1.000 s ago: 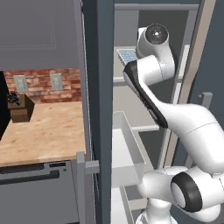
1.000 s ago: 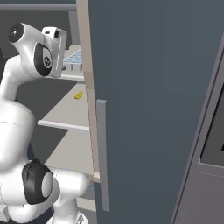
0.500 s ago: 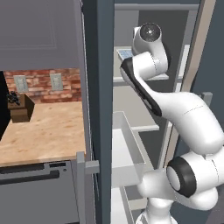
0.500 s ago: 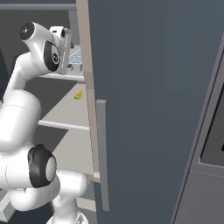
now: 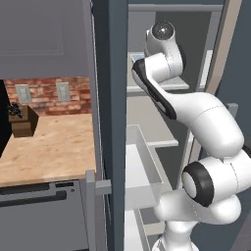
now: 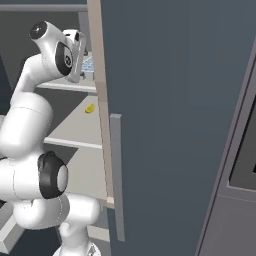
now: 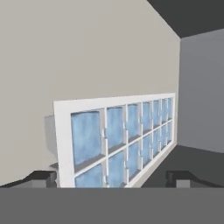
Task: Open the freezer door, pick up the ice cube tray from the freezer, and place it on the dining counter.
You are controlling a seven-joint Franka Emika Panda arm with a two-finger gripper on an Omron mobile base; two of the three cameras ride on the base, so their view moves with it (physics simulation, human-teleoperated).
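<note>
With the freezer door [image 6: 170,100] open, our end effector [image 7: 111,177] spreads wide around the tray [image 7: 118,138] on its shelf [image 7: 65,65]; grasping and carrying to the counter remain.

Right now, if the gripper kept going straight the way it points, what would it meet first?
Most likely the ice cube tray, lying on the freezer shelf dead ahead between the open jaws of the gripper. How much gap remains is hard to judge.
</note>
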